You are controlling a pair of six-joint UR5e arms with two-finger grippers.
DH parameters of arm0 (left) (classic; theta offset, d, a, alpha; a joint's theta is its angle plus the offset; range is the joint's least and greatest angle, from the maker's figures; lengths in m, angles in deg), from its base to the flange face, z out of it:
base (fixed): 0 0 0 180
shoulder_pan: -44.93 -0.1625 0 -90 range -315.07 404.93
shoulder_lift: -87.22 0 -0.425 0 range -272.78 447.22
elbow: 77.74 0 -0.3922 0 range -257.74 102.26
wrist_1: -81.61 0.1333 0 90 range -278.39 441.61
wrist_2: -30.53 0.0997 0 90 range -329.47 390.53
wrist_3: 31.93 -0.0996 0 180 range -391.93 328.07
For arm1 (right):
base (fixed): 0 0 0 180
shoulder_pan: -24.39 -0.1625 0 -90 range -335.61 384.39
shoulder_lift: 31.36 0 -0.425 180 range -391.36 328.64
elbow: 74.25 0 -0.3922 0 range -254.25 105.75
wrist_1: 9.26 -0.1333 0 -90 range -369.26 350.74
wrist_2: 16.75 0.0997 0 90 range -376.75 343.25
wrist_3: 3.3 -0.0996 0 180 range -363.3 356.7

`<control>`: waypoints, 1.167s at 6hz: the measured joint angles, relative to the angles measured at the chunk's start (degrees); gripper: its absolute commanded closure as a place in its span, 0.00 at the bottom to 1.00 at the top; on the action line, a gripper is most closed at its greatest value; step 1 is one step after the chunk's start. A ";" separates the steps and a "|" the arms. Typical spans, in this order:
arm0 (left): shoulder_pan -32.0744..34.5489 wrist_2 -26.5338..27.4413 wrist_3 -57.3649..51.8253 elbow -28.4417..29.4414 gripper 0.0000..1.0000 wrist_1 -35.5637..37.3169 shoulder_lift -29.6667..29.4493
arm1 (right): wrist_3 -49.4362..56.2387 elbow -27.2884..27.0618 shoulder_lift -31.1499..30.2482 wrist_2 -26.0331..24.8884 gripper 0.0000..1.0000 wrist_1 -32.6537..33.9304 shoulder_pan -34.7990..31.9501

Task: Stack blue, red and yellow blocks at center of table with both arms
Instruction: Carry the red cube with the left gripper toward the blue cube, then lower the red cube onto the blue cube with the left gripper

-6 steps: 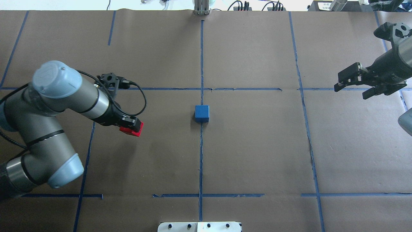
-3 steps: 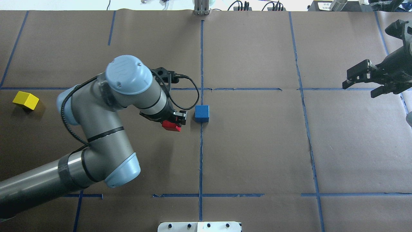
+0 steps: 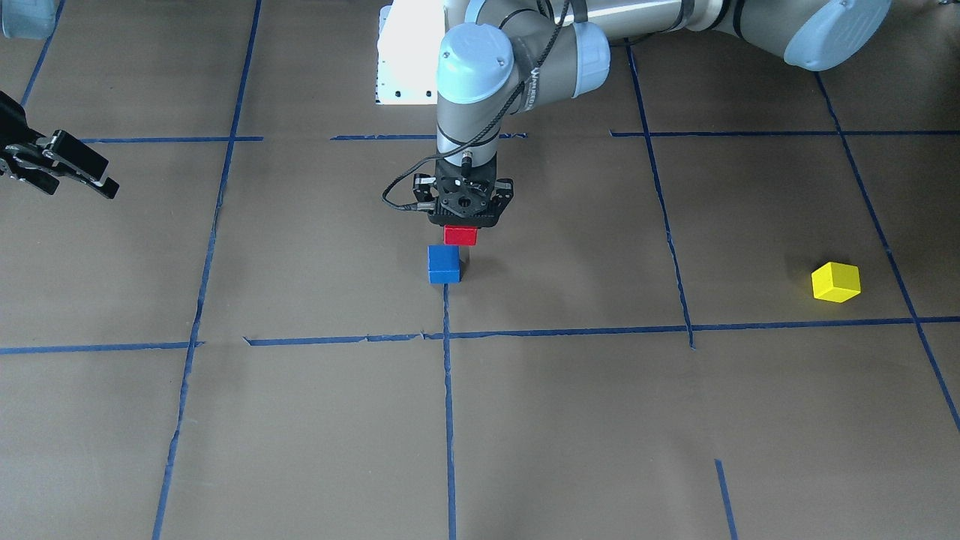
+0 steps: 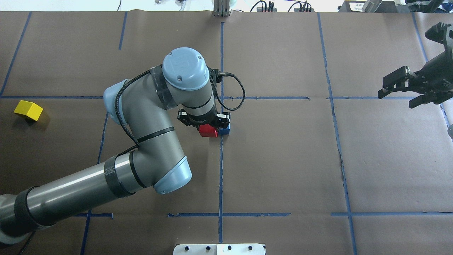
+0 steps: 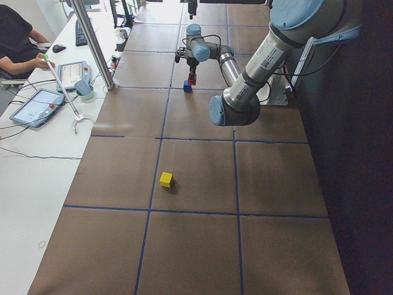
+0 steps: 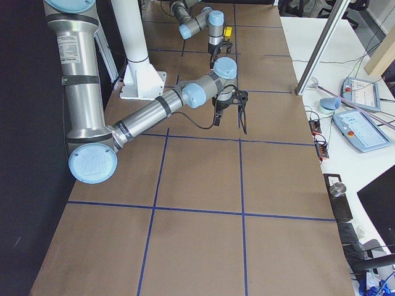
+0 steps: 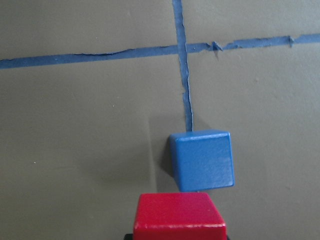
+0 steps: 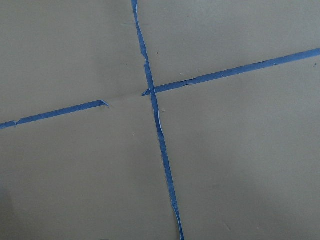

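The blue block (image 4: 224, 131) sits at the table's center on a blue tape line; it also shows in the front view (image 3: 443, 264) and the left wrist view (image 7: 202, 160). My left gripper (image 4: 205, 124) is shut on the red block (image 4: 207, 131) and holds it in the air just beside and above the blue block (image 3: 460, 235) (image 7: 180, 217). The yellow block (image 4: 28, 109) lies far out on the left side of the table (image 3: 835, 282). My right gripper (image 4: 398, 90) is open and empty at the far right, above the table.
The brown paper table (image 4: 283, 159) is marked with a grid of blue tape. A white base plate (image 4: 219, 249) sits at the near edge. The right wrist view shows only a tape crossing (image 8: 149, 92).
My left arm has swung right from the left side toward the center with the red block, now next to the blue block. The yellow block came into view. My right gripper drew back slightly to the right.
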 measured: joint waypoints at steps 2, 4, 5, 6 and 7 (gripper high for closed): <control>-0.52 2.07 2.47 2.80 1.00 -0.22 -2.12 | -0.33 0.14 -0.01 -0.22 0.00 0.06 0.09; -0.56 3.46 3.43 5.09 0.98 -0.76 -3.70 | -0.52 0.48 0.05 -0.43 0.00 0.09 0.14; -0.56 3.58 3.57 5.46 0.98 -0.86 -3.93 | -0.67 0.52 0.06 -0.50 0.00 0.09 0.15; -0.56 3.64 3.67 5.72 0.98 -0.92 -4.02 | -0.79 0.58 0.10 -0.52 0.00 0.09 0.19; -0.56 3.66 3.70 5.94 0.97 -0.94 -4.02 | -0.85 0.68 0.14 -0.55 0.00 0.09 0.21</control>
